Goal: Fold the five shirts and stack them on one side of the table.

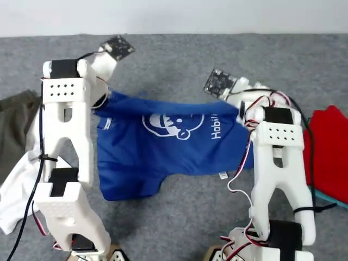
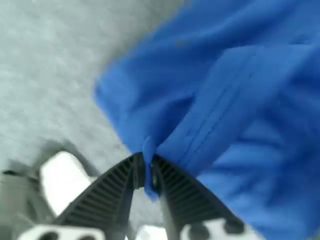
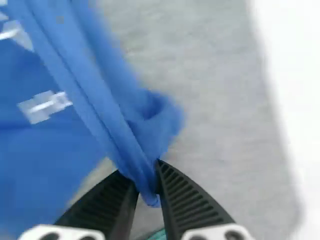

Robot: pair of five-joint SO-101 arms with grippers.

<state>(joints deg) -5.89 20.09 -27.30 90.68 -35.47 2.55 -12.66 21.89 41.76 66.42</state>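
Clamped tight in the left fingers [image 2: 120, 185], a bunched edge of the blue shirt [image 1: 174, 147]; pinched likewise in the right fingers [image 3: 185, 195], another edge. Spans mid-frame over the grey worktop [image 1: 179, 60], white print up, lower hem rumpled.

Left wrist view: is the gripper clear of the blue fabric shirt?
No, the left gripper is shut on a fold of the blue fabric shirt.

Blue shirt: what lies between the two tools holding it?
The blue shirt itself stretches between left tool and right tool; the high view shows it.
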